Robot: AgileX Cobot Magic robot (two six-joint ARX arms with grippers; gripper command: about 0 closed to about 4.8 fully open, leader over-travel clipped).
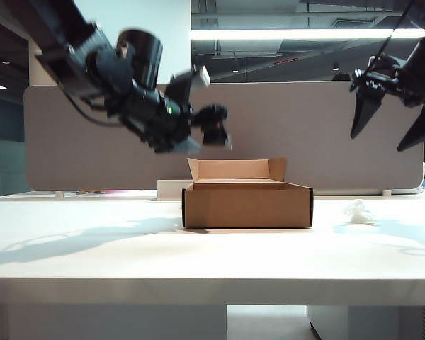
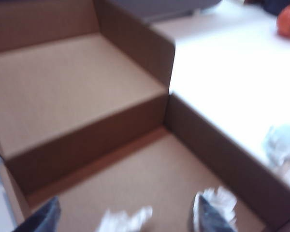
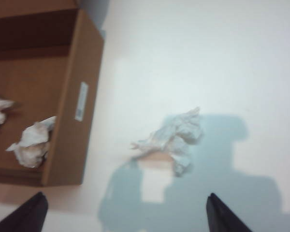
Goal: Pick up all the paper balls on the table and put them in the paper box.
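Observation:
The brown paper box (image 1: 248, 204) stands mid-table with its rear flap up. My left gripper (image 1: 218, 133) hangs above its left rear, open. In the left wrist view the left gripper (image 2: 128, 198) is spread wide over the box floor (image 2: 150, 164). One paper ball (image 2: 125, 220) shows blurred and loose between the fingers, a second paper ball (image 2: 224, 197) beside one fingertip. A third paper ball (image 1: 358, 212) lies on the table (image 1: 127, 248) right of the box. My right gripper (image 1: 380, 140) hovers open high above that ball (image 3: 171, 137), nothing between its fingers (image 3: 125, 195).
A grey divider panel (image 1: 326, 134) runs behind the table. An orange round object (image 2: 289, 21) sits far off on the table. The box wall (image 3: 70, 121) with a white label stands between the third ball and the two inside.

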